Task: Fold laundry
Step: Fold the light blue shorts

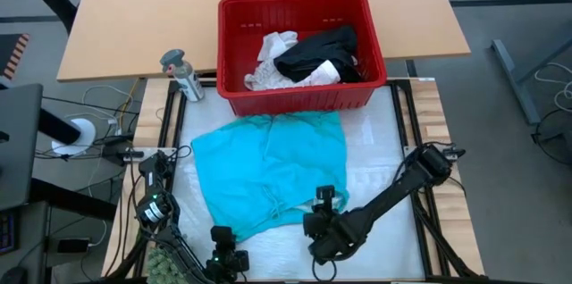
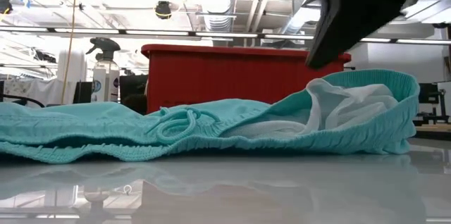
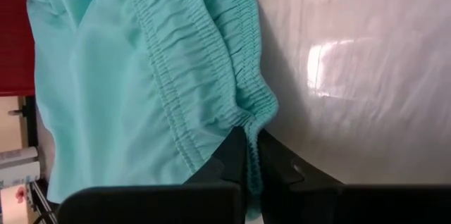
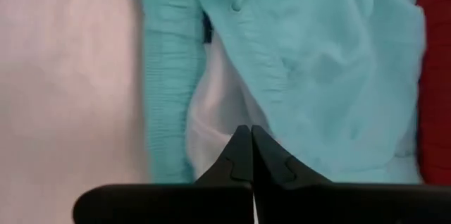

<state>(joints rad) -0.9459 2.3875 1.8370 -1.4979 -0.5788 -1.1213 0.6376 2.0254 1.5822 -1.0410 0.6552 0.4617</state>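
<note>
Teal shorts spread on the worktop, left gripper pinched on the waistband edge

The teal garment (image 1: 268, 172) lies flat mid-worktop (image 1: 384, 168), just near of the red basket (image 1: 299, 96) holding a black garment (image 1: 322, 52) and white pieces (image 1: 273, 47). It looks light, limp and likely to drape; the gathered elastic waistband is the firmest place to take hold. The left gripper (image 3: 248, 155) is closed on that band; the right gripper (image 4: 251, 146) is closed and empty above the shorts. No writing is readable.

- No text, label, brand, number or sign can be read in any view.
</note>
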